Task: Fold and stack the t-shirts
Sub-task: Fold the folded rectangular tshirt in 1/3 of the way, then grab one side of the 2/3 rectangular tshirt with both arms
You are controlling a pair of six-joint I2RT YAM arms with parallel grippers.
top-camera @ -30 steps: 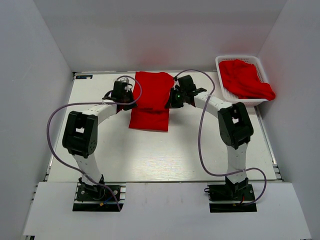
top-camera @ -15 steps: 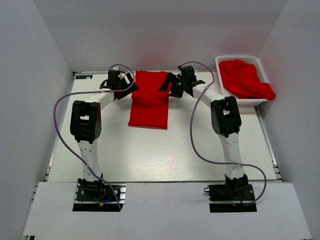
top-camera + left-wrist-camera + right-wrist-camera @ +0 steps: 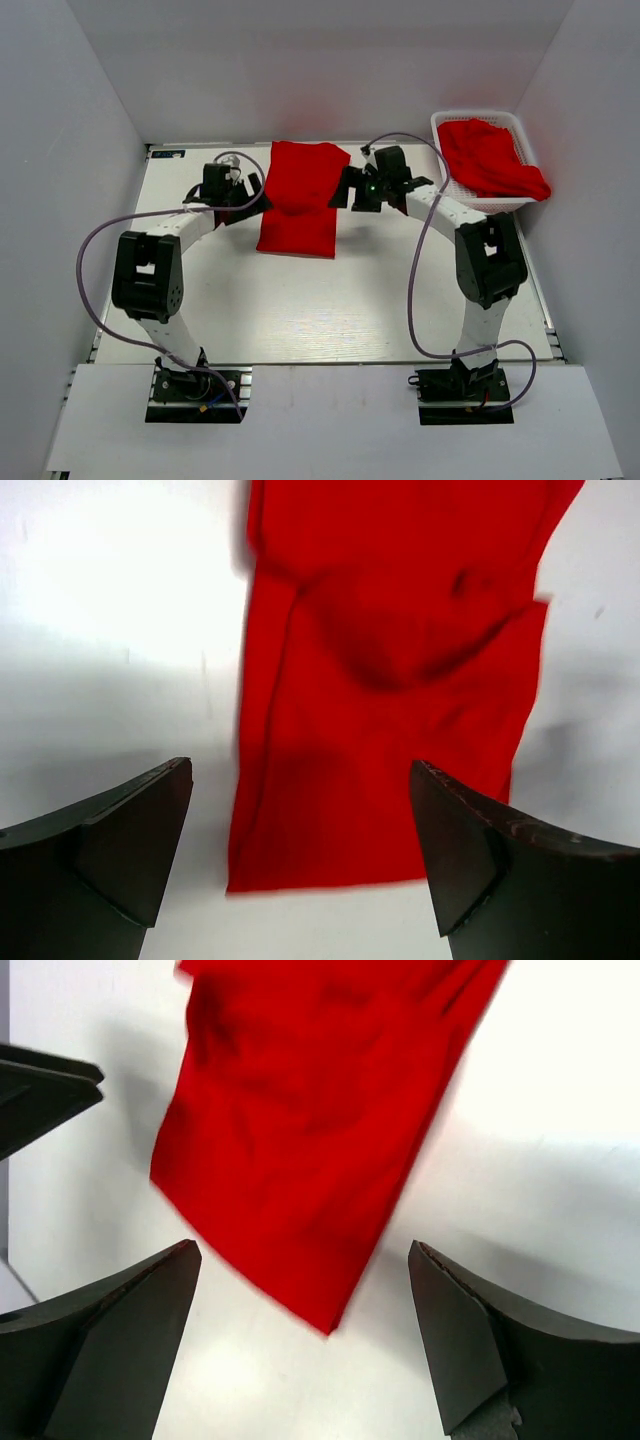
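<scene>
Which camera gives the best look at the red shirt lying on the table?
The top external view: almost the whole folded t-shirt shows. The left wrist view is closer but crops one end; the right wrist view shows only one blurred end.

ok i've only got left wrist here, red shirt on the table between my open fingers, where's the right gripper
Observer: The right gripper is at the opposite, right edge of the same t-shirt, open and holding nothing.
Operator: any more shirts to do
Observer: Yes, a red heap fills the white basket at the table's far right corner.
Operator: is it all inside
Observer: No, one end hangs over the basket's near right rim.
</scene>
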